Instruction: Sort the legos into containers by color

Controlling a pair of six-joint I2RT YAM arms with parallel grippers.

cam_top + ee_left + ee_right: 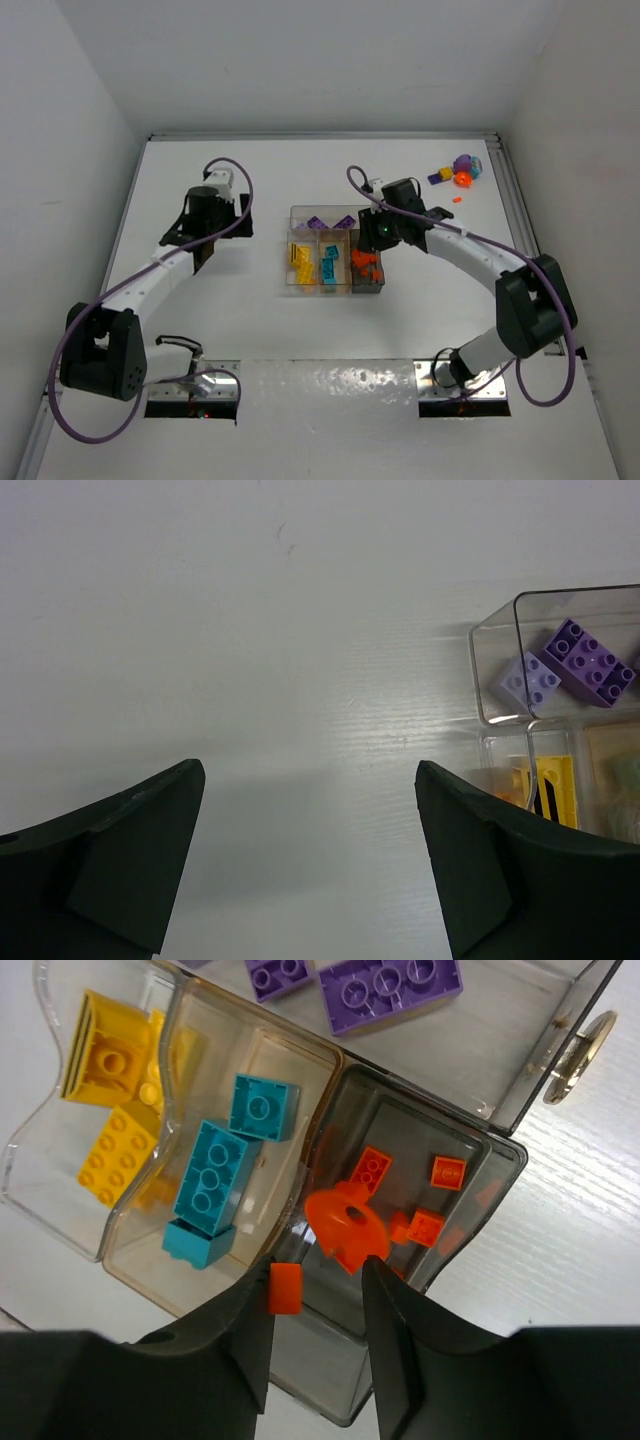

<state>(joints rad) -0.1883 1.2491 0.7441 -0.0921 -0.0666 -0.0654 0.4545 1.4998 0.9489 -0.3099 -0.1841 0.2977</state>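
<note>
Presently found right gripper [318, 1285] low over grey compartment [470, 1220] of clear tray [291, 250], jaws part-way apart; small orange-red brick [285, 1288] against one finger's inner face, clear of the other. Logged orange-red legos [440, 1172] in grey section, teal bricks [212, 1175] in tan, yellow bricks [112, 1150] in clear, purple bricks [390, 985] in wide section. Placed tray mid-table, nearer right edge. Recorded loose legos [458, 172] by far right corner. Found left gripper [310, 768] wide apart, holding nothing, over table [250, 630] off tray's left side.
</note>
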